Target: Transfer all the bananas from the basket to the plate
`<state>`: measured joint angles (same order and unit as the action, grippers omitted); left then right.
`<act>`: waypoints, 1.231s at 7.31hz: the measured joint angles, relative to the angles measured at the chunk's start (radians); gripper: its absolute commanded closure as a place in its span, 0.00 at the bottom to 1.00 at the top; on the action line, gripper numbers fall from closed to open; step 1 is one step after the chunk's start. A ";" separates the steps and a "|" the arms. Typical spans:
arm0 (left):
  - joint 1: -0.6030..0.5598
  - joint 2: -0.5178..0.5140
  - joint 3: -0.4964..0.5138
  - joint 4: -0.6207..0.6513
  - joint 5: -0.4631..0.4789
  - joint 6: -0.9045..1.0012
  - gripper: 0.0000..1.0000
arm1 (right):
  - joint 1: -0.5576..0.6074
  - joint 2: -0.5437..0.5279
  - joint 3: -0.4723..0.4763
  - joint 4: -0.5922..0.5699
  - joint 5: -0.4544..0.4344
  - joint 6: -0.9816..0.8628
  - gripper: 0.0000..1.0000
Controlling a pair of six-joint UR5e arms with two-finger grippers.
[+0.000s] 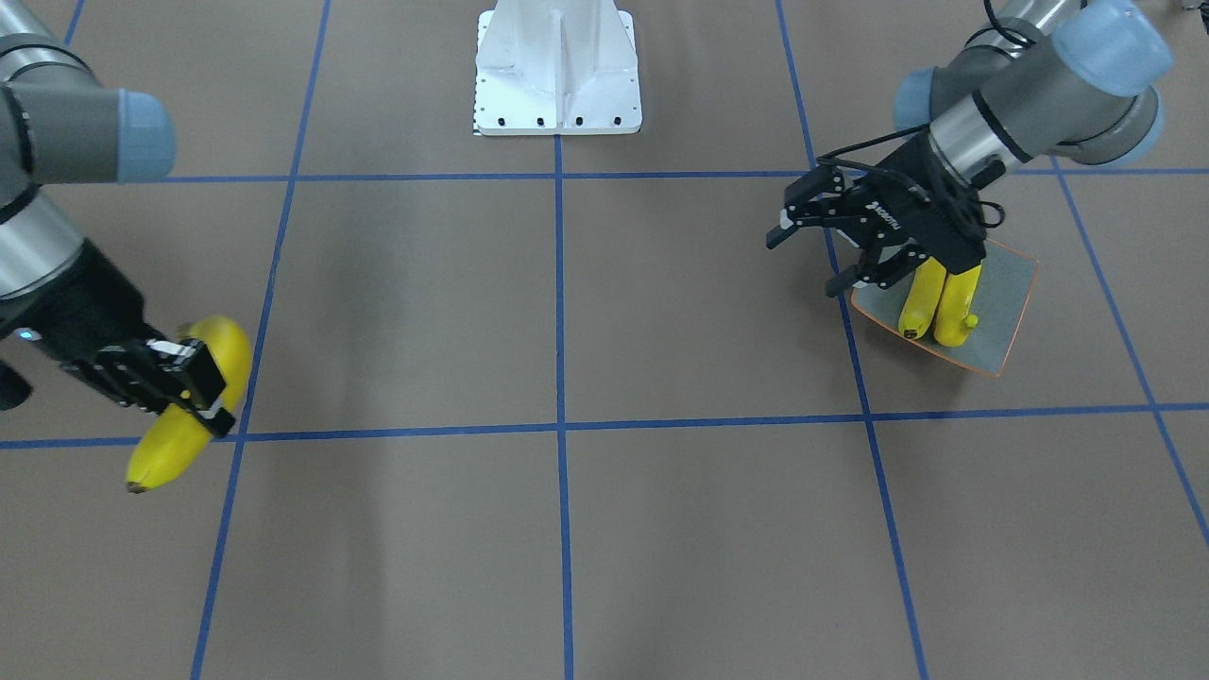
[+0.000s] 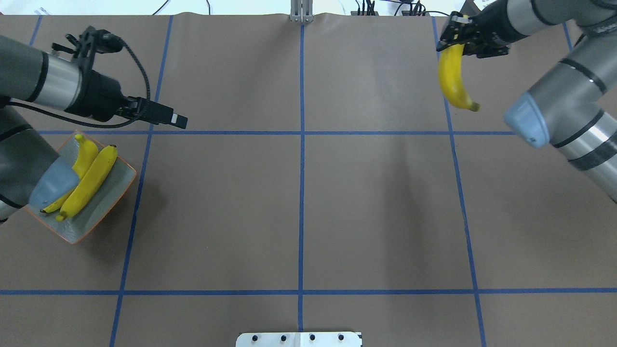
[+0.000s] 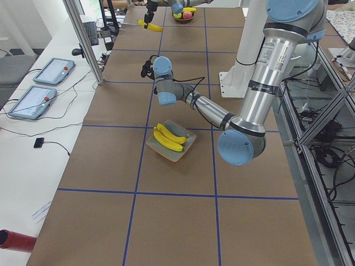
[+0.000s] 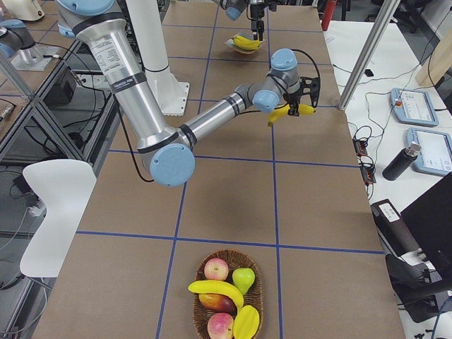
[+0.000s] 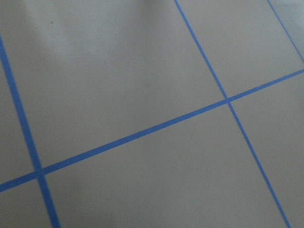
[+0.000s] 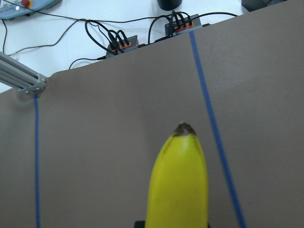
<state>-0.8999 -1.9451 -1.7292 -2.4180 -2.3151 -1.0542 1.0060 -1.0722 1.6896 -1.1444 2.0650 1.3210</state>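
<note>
Overhead exterior view: right end effector [image 2: 455,41] is clamped on a banana [image 2: 453,77] up at 2 o'clock, the plate [image 2: 96,212] holds two more at 9, and the left end effector [image 1: 805,260] hangs wide open nearby, so I'd carry it across high and lay it parallel to those two.

Camera layout: 6 views, 4 fixed and 2 wrist-mounted.

The overhead view looks forward and down from behind the robot. The front-facing view looks steeply down from the opposite side, with the robot base [image 1: 557,76] at its top. Both cover the taped table [image 2: 376,207] and the plate [image 2: 99,212]. The 2 side views look along the table from opposite ends, farther off, and both take in plate and basket [image 4: 229,253]. The left wrist camera sits close over bare table; the right wrist camera looks along its held banana [image 6: 178,185].
</note>
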 measured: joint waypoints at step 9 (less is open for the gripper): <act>0.092 -0.213 -0.025 -0.007 0.092 -0.277 0.00 | -0.365 0.154 0.153 0.143 -0.336 0.650 1.00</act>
<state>-0.8079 -2.1582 -1.7540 -2.4251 -2.2231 -1.3308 0.6405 -0.9177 1.8428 -1.0018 1.7285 1.9708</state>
